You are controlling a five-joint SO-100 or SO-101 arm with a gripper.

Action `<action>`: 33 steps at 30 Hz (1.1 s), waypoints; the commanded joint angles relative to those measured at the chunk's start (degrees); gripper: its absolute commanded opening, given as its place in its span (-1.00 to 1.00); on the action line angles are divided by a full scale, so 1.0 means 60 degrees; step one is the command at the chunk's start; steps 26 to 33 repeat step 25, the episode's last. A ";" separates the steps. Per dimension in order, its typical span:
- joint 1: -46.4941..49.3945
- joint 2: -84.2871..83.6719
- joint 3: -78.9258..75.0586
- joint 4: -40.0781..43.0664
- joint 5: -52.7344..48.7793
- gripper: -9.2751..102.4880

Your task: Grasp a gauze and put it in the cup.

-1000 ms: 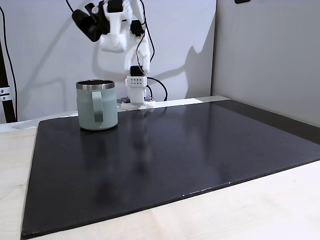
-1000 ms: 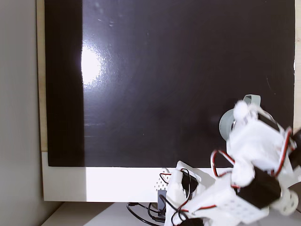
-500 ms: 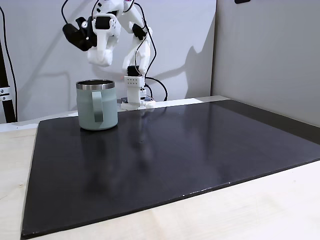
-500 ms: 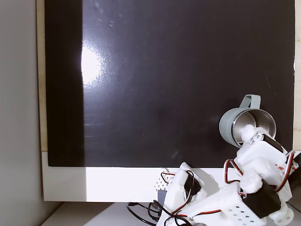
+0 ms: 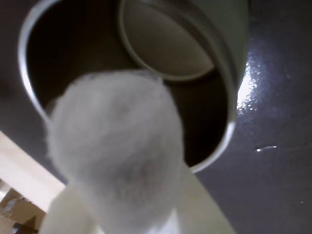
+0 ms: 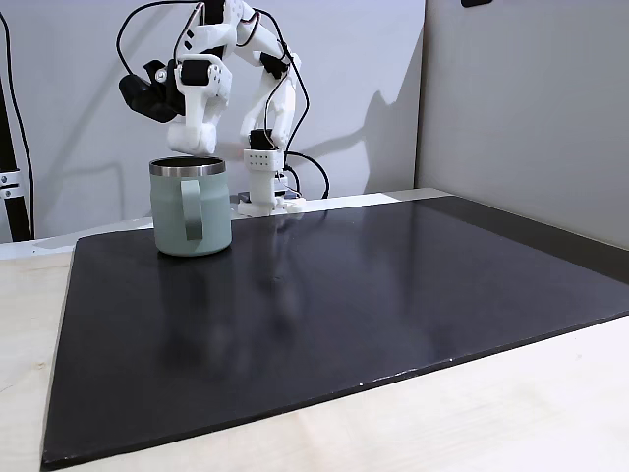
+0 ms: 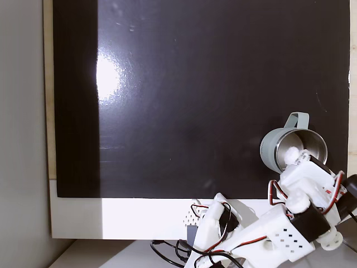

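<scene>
The gauze (image 5: 114, 156) is held in the gripper (image 5: 122, 214), which pinches it by its lower end, so that the fluffy white roll stands up in front of the wrist camera, directly over the open mouth of the cup (image 5: 229, 112). In a fixed view from the side the gripper (image 6: 192, 141) hangs just above the steel rim of the cup (image 6: 192, 218), and in a fixed view from above the white tip (image 7: 291, 162) lies inside the circle of the rim of the cup (image 7: 269, 149). The roll looks very light and soft, with a fuzzy surface that gives way under pressure. I judge that it will not slip easily from the fingers, but it may cling to them a little when they part, because the fibres can catch. It is not fragile, and a fall into the cup cannot harm it. The hold at one end seems good, since most of the roll is free to drop. The cup stands upright on the dark surface (image 6: 393, 295), with its handle toward the side camera; it looks stiff and much heavier than the roll, so a light touch should not move it.
</scene>
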 commanded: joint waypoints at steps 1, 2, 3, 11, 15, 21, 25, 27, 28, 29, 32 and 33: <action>0.0044 0.0396 -0.0044 -0.0146 -0.0088 -0.78; 0.0029 0.0425 -0.0015 -0.0146 -0.0073 -0.73; 0.0015 0.0454 -0.0015 -0.0146 -0.0059 -0.67; -0.0044 0.0776 0.0190 -0.0132 0.0044 -0.39; -0.0044 0.0820 0.0234 -0.0073 0.0044 -0.39; -0.0059 0.0820 0.0234 -0.0044 0.0044 -0.40; -0.0073 0.0806 0.0234 -0.0029 0.0044 -0.40; -0.0073 0.0806 0.0234 -0.0029 0.0044 -0.40; -0.0073 0.0806 0.0234 -0.0029 0.0044 -0.40; -0.0073 0.0806 0.0234 -0.0029 0.0044 -0.40; -0.0073 0.0806 0.0234 -0.0029 0.0044 -0.40; -0.0073 0.0806 0.0234 -0.0029 0.0044 -0.40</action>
